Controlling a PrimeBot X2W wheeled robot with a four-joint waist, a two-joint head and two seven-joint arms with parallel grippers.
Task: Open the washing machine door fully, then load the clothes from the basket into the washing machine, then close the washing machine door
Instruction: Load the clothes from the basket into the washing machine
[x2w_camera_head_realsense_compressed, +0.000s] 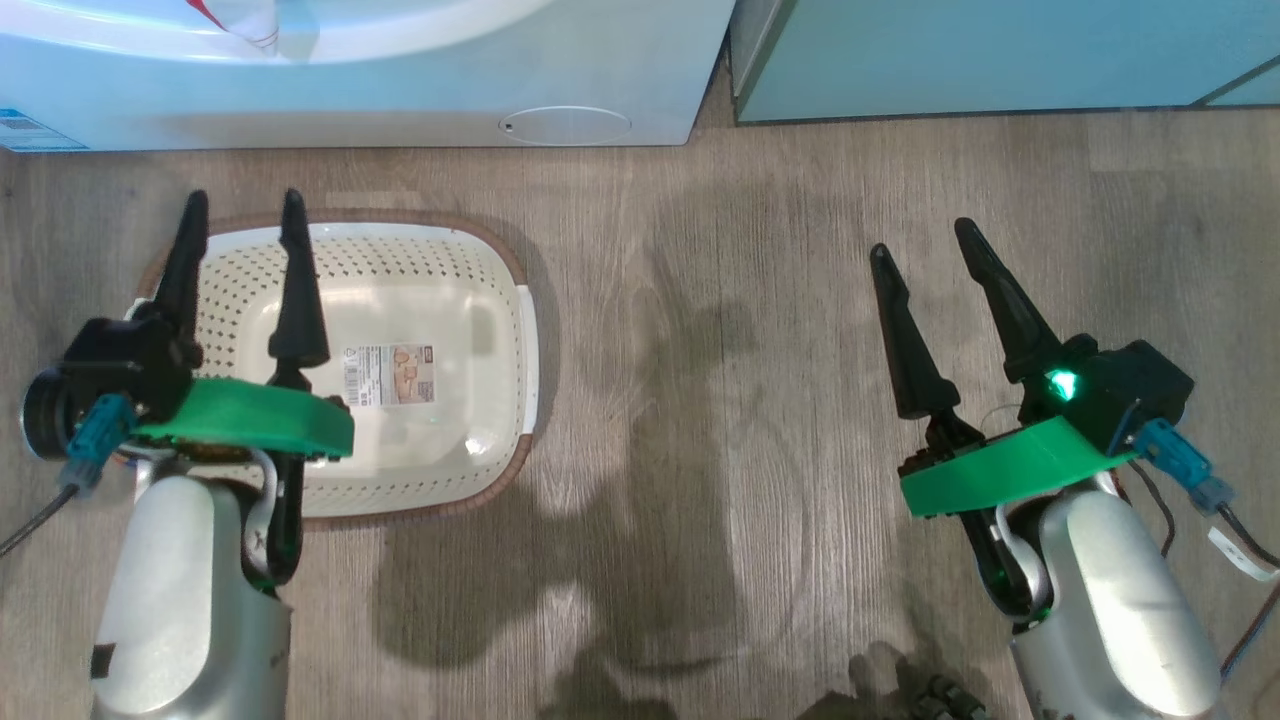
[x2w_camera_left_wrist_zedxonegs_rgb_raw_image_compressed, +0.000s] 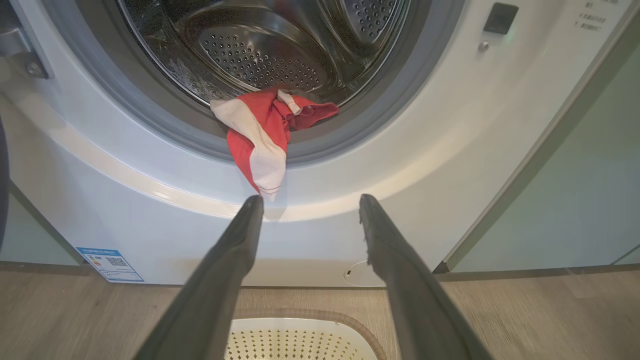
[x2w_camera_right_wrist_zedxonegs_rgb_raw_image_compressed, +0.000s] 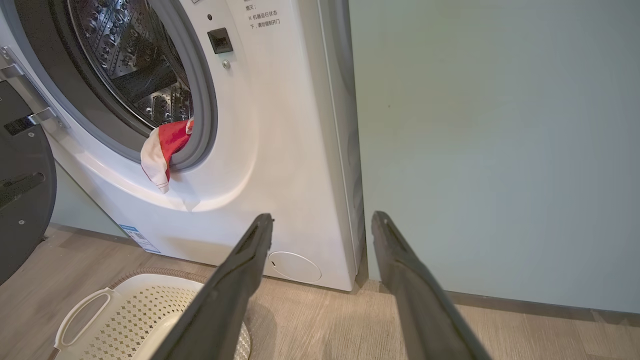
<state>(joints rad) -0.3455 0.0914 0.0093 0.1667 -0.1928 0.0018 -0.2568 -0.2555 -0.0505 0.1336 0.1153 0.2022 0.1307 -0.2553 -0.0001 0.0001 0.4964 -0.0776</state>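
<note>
Far left, the washing machine door (x2w_camera_right_wrist_zedxonegs_rgb_raw_image_compressed: 20, 190) stands swung open, its dark rim clear of the opening. Next comes the left hand (x2w_camera_head_realsense_compressed: 243, 205), fingers spread wide and gripping nothing, poised above the left part of the basket (x2w_camera_head_realsense_compressed: 440, 260), which sits on the wooden floor (x2w_camera_head_realsense_compressed: 700, 350) just in front of the washing machine (x2w_camera_head_realsense_compressed: 400, 100). The basket's base shows bare, with its label sticker (x2w_camera_head_realsense_compressed: 390, 375). The clothes (x2w_camera_left_wrist_zedxonegs_rgb_raw_image_compressed: 260, 135), red with white patches, lie on the lower lip of the drum (x2w_camera_left_wrist_zedxonegs_rgb_raw_image_compressed: 260, 55), partly inside and partly hanging down over the grey seal (x2w_camera_left_wrist_zedxonegs_rgb_raw_image_compressed: 150, 120). They are ahead of and above the left hand, apart from its fingertips. Well to the right, the right hand (x2w_camera_head_realsense_compressed: 922, 240) hangs over bare floor, also open and holding nothing, facing the seam between the washer and the pale teal cabinet (x2w_camera_right_wrist_zedxonegs_rgb_raw_image_compressed: 500, 150), far from the clothes.
</note>
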